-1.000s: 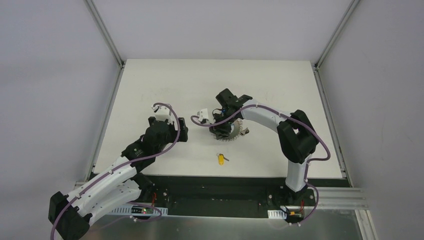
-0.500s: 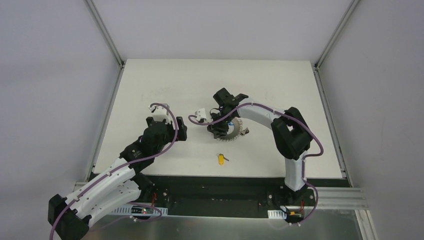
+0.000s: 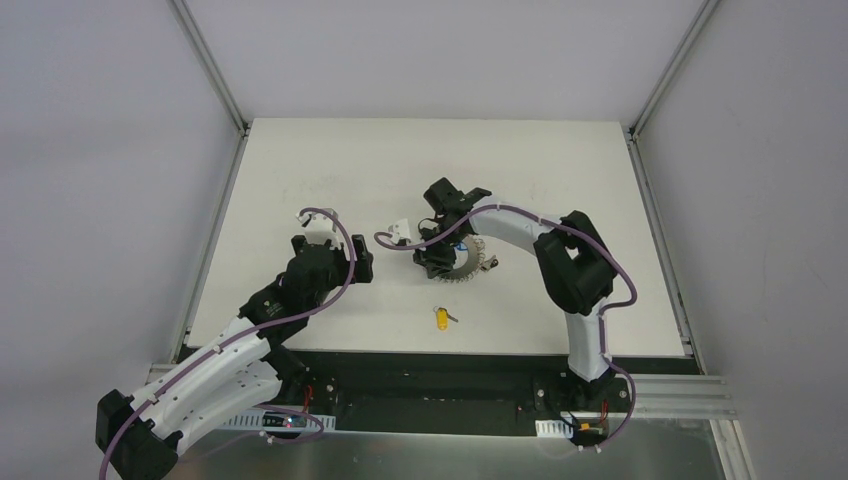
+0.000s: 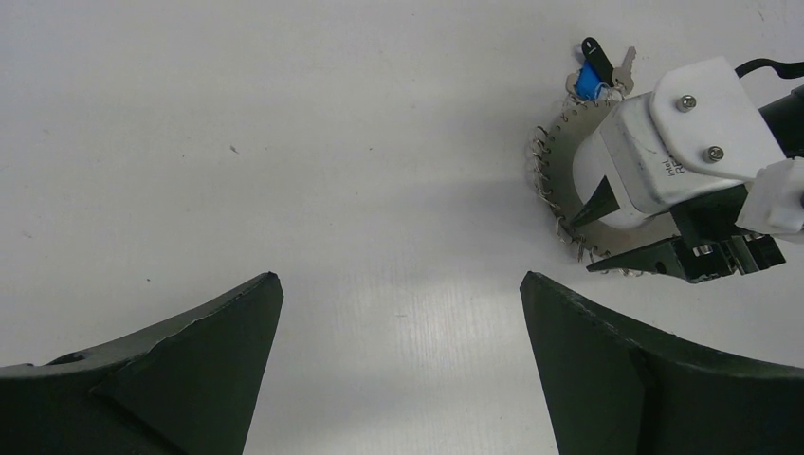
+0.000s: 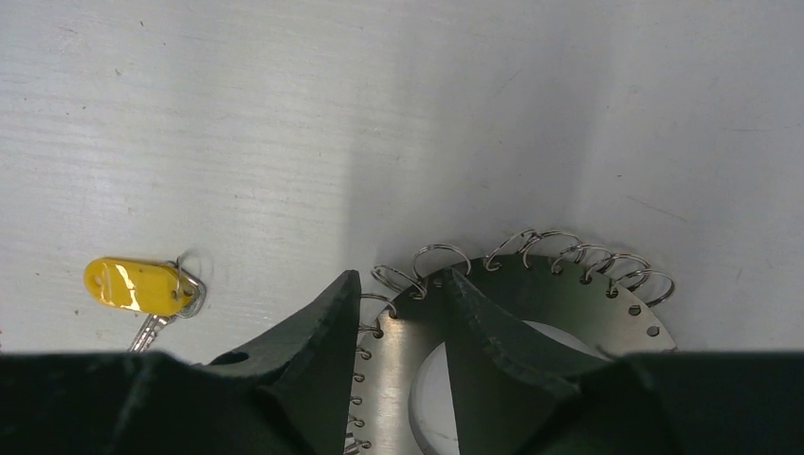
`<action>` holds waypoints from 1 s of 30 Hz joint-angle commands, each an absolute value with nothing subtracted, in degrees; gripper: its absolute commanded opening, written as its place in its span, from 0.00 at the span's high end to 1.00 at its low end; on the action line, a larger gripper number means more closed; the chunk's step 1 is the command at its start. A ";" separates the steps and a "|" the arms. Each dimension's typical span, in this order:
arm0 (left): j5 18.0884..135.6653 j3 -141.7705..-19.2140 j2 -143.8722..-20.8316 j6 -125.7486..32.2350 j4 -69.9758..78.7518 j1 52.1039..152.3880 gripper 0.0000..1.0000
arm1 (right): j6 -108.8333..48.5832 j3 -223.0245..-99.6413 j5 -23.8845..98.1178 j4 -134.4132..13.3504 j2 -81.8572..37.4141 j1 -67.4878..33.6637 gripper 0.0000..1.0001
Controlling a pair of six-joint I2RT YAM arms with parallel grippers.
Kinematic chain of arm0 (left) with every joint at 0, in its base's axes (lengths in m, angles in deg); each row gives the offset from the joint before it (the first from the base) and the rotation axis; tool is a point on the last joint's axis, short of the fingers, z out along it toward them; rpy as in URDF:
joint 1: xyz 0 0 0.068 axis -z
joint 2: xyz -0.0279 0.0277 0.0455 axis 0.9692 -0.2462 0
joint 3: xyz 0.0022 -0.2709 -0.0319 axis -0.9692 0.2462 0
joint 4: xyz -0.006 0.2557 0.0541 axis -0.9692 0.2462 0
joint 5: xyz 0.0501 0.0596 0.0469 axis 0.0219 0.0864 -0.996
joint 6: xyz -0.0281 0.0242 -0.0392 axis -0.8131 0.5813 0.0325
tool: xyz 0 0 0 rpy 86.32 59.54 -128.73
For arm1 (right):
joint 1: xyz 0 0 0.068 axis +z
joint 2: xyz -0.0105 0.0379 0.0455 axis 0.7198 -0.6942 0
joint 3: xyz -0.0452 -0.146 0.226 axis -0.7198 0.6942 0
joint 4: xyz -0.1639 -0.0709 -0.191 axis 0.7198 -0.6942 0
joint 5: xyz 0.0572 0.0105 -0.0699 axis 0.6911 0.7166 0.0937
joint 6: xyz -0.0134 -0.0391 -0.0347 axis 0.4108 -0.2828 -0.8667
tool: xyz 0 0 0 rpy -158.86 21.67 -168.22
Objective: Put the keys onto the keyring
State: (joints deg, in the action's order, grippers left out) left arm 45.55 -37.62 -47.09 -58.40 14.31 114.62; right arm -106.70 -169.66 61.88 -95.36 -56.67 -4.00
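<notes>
The right arm is bent from the near right corner toward the middle of the desk (image 3: pixel 330 160). The right gripper (image 5: pixel 403 289) is set down over the keyring (image 5: pixel 569 294), its fingers still partly open and closing on the flat band. The keyring is seen at mid-desk as a silvery toothed disc fringed with small wire loops. The yellow key (image 5: pixel 133 286) is laid nearer the near edge, and the blue key (image 4: pixel 590 81) just beside the rim toward the right edge. The left gripper (image 4: pixel 399 284) is spread wide, nearer the left edge.
</notes>
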 commanded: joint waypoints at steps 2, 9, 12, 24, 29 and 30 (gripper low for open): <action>44.60 -37.41 -46.48 -58.98 13.60 114.07 0.01 | -108.93 -172.54 64.79 -97.81 -57.18 -3.87 0.62; 44.71 -37.41 -46.50 -58.91 13.59 114.07 0.01 | -109.48 -173.67 64.68 -99.84 -58.16 -3.94 0.67; 44.78 -37.50 -46.49 -58.91 13.61 114.07 0.01 | -109.58 -173.76 64.54 -100.01 -58.41 -3.94 0.68; 44.62 -37.50 -47.00 -58.91 13.56 114.07 0.00 | -110.07 -174.41 64.05 -101.53 -59.62 -4.06 0.77; 44.51 -37.46 -47.10 -58.82 13.61 114.07 0.00 | -110.30 -175.36 63.77 -103.23 -60.45 -4.19 0.93; 44.53 -37.50 -47.18 -58.83 13.61 114.02 0.00 | -110.39 -175.40 63.78 -103.44 -60.55 -4.20 0.97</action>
